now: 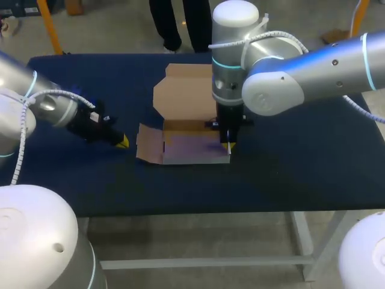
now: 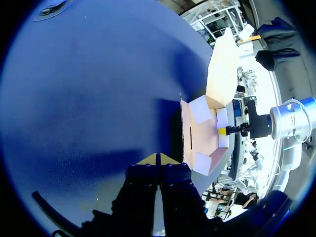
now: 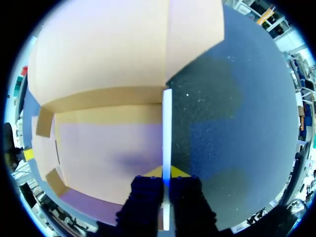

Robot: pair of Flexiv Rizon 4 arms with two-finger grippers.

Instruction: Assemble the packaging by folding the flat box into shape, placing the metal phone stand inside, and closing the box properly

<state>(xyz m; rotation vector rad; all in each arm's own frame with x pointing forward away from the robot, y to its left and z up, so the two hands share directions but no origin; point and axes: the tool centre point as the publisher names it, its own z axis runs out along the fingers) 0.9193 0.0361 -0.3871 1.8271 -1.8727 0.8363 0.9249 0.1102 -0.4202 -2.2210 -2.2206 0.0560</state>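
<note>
box: half folded, it lies in the middle of the desk; its tray is open upward and nothing shows inside.
lid panel: stands roughly upright on the far side of the tray, open.
left flap: leans outward, partly raised, at the left end of the tray.
right claw: comes straight down at the right end of the tray; its tips are clamped on the thin right side wall, one finger inside and one outside.
left claw: rests low over the desk just left of the box, fingers together, holding nothing.
phone stand: not visible in any view.
step in hand: it seems to be holding the right side wall upright.
how to do it well: the right claw should hold the upright wall still and not pull it, so that the tray does not slide. The left claw could press the left flap or the tray floor as a counter-hold. The grip should be firm but not crush the thin cardboard.
</note>
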